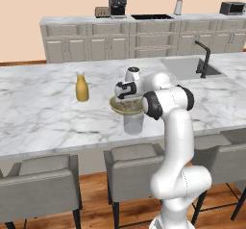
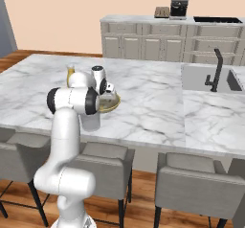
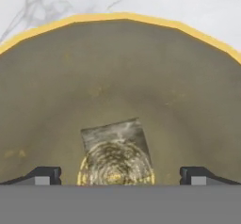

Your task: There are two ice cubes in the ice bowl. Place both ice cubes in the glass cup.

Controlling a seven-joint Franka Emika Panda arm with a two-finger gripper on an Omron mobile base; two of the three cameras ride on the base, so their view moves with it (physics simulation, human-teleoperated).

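My gripper [image 3: 120, 175] has its fingers apart, hanging inside the bowl [image 1: 126, 106], whose yellow rim arcs across the top of my hand view. One ice cube [image 3: 116, 134] lies on the bowl's floor between my fingertips. The glass [image 1: 133, 123] stands just below the bowl, half hidden; an orange bottle [image 1: 82, 88] stands well apart.

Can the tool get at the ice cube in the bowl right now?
Probably yes. The tool is open, hanging inside the ice bowl, with an ice cube straight ahead between its fingertips and nothing over it.
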